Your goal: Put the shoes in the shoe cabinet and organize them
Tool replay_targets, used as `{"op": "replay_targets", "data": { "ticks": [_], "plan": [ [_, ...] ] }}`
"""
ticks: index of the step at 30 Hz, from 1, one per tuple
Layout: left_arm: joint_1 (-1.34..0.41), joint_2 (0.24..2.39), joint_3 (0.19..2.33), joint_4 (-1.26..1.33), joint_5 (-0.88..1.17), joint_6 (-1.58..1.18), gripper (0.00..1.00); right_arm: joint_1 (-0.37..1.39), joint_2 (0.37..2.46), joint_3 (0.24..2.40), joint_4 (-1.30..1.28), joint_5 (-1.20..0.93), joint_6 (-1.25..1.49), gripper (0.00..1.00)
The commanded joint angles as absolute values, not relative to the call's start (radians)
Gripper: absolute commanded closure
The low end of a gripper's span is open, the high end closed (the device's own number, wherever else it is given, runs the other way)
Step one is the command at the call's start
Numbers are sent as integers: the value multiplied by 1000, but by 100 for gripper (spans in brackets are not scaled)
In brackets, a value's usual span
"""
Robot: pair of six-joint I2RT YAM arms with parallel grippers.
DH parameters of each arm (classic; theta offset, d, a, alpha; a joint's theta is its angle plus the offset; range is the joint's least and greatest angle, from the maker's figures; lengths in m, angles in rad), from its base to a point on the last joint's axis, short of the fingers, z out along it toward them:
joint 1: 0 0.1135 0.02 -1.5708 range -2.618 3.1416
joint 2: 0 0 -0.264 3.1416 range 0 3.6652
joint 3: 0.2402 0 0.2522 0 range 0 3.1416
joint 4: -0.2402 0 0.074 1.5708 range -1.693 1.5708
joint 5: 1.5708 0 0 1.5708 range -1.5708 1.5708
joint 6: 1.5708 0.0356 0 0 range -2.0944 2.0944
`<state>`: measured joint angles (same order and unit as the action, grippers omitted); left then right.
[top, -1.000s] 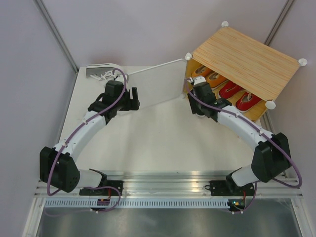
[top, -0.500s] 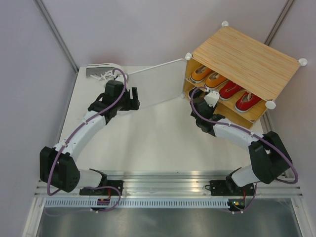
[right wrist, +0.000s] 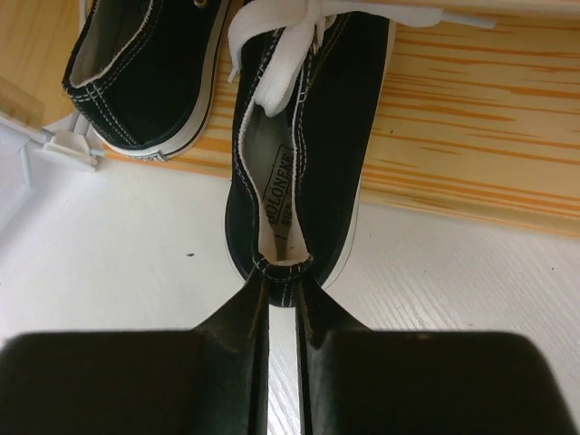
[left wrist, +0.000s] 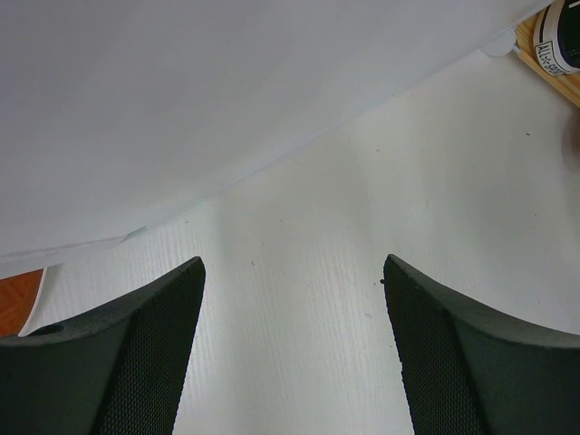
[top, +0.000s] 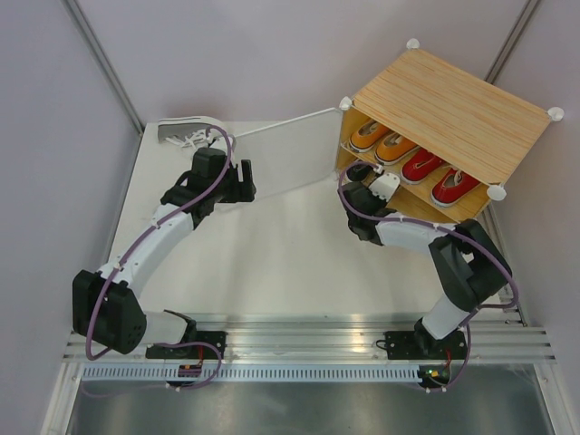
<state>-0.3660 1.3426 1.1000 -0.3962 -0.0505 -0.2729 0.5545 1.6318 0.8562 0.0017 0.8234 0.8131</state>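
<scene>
I have pulled my right hand [right wrist: 282, 292] back from the orange shoes [top: 381, 140] on the upper shelf of the shoe cabinet [top: 453, 100], down and nearer. It closes from half-spread onto the heel of a black shoe [right wrist: 308, 136].

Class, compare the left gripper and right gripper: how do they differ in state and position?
The left gripper is open and empty; the right gripper pinches the heel of the black shoe. The left hovers over the table; the right is at the open shoe cabinet. Both have black fingers.
</scene>
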Motion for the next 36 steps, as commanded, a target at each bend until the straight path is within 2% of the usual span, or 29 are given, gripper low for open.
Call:
{"op": "replay_targets", "data": {
  "ticks": [1,3,15,36],
  "plan": [
    [-360,1305,1104,-391,-54,-302,17,540,1669,911,21,942,835,91],
    [-360,1307,1104,-393,-54,-304,17,532,1680,934,11,960,831,99],
    [-356,1308,1104,-391,-52,-301,17,457,1718,1000,118,933,683,99],
    [-354,1309,1103,-391,-58,-298,17,397,1815,1020,304,692,525,99]
  ]
}}
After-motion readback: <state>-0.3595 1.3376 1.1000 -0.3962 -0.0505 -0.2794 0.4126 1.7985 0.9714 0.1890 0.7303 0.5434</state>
